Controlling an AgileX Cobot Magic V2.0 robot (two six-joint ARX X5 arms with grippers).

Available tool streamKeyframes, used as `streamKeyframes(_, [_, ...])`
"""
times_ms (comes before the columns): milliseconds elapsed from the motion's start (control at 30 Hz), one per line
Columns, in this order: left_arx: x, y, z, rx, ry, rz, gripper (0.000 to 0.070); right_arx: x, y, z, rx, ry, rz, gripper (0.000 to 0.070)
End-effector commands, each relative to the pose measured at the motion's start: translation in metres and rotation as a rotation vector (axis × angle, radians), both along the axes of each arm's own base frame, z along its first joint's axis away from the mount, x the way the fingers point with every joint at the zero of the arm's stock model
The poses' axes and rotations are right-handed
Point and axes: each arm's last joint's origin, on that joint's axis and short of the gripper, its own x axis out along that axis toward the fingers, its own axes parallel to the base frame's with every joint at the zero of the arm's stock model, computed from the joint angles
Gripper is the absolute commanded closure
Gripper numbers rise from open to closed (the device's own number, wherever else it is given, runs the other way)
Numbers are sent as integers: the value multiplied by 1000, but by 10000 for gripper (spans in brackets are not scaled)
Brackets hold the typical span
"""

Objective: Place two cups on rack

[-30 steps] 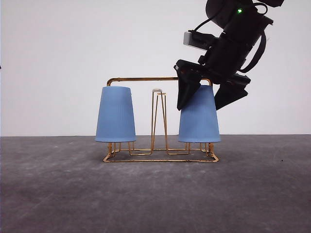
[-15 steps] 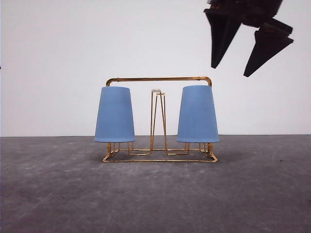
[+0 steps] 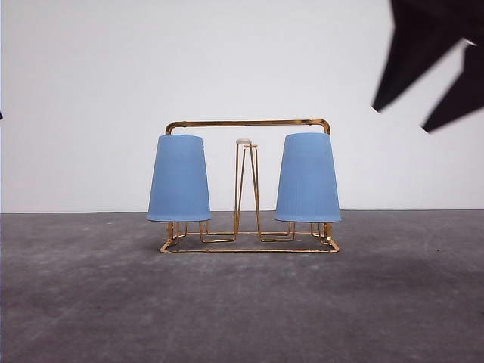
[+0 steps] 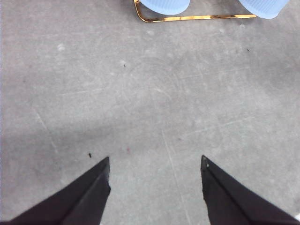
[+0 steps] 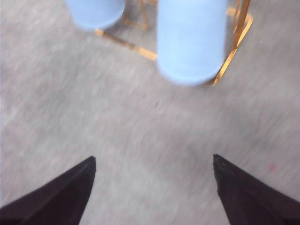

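Since a second ago the right gripper has let go of the right cup and risen clear — from straddling it to high near the tabletop's right edge, well apart from it. Both cups now sit upturned over pegs at either end of the rack, the left cup unmoved, so I judge the task done and the arm retreating. The rack stands mid-tabletop toward the far edge. The right gripper's fingers are spread, empty, pointing down and leftward; its wrist view is blurred, probably from motion. The left gripper hovers over bare tabletop — fingers parted, holding nothing.
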Motion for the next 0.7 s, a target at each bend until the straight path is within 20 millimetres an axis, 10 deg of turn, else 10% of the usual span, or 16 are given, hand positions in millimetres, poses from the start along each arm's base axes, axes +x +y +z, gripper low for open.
streamKeyframes(0, [2,-1,2,7,-18,-9,341,-8,-3,-7,61,-9,-37,207])
streamKeyframes(367, [1,-1,3,-1,-22,-19,383,-35,-16,-34,90,-68,-107,220])
streamKeyframes(400, [1,-1,3,2,-22,-22,446,-35,-16,-34,91,-70,-107,245])
streamKeyframes(433, [1,-1,3,9,-29,-32,618,-35,-16,-34,90,-71,-109,426])
streamKeyframes(500, [2,-2,5,20,-59,-54,700,-35,-16,-34,85,-76,-107,698])
streamKeyframes(667, [4,-2,8,150,-194,-199,700,-34,-16,-33,82,-91,-120,686])
